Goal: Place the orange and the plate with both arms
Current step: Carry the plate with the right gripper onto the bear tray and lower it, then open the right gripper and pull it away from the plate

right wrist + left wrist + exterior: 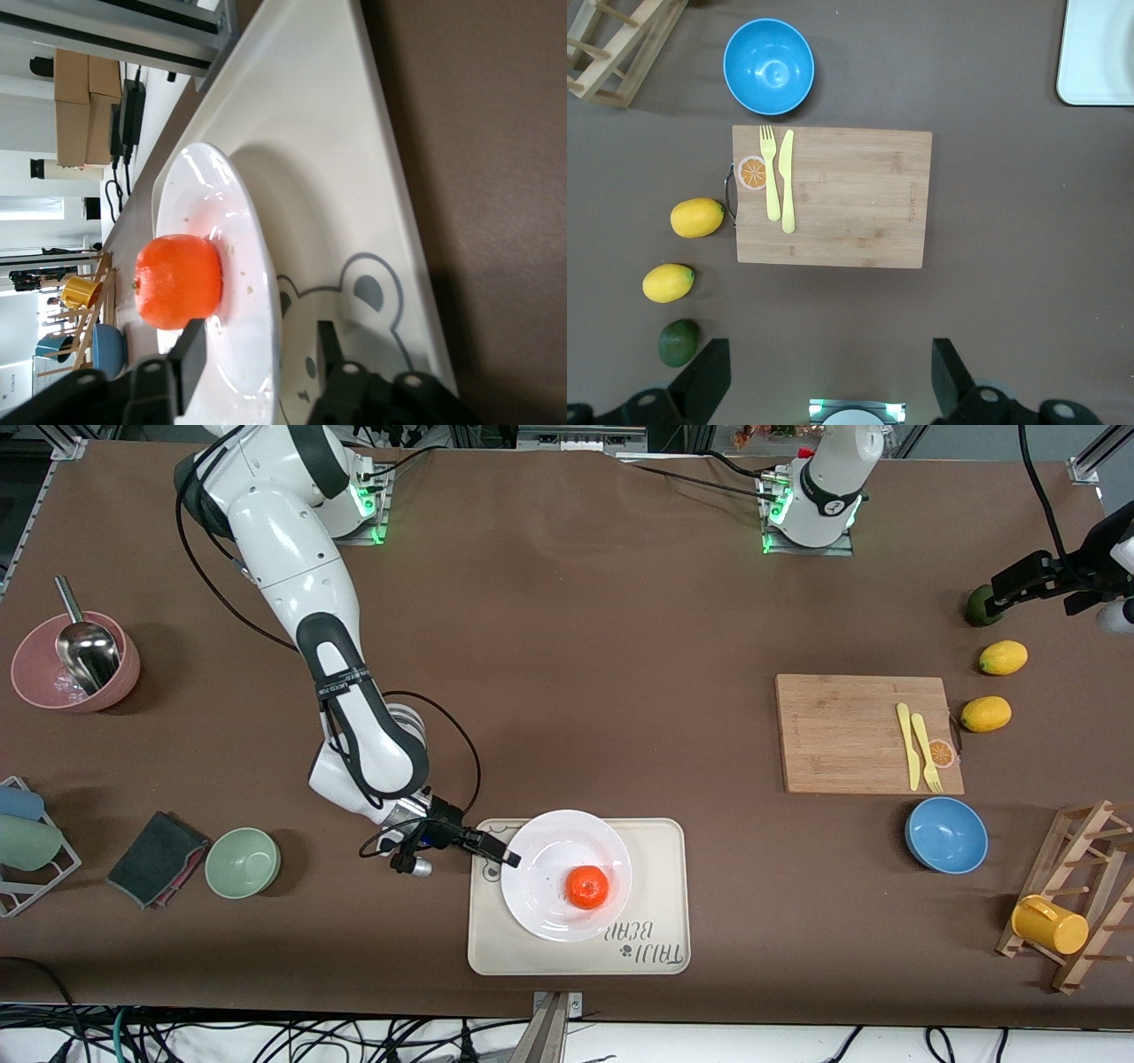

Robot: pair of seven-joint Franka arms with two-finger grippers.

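Right tool [507,856] sits low at the plate [540,855] rim, on the side toward the right arm's end of the desk, and the wrist view shows its fingers [189,352] spread with one over the plate's inside and the other outside above the tray [660,841], so the rim runs between them and nothing is pinched. Orange [587,887] rests on the plate, a little off centre toward the left arm's side, and the plate lies on the tray with the bear print. Now the risks: if that tool lifts or drags sideways while a finger catches the raised rim, the plate could tip or skate across the tray, and a round orange would likely roll off. A glossy rim looks slippery too, so closing on it may slide. Left tool [824,376] hangs spread over the desk near the avocado [982,606], well apart from the plate, waiting; board [833,197], lemons [696,218] and blue bowl [769,65] lie under its path, so a low sweep back could knock them.
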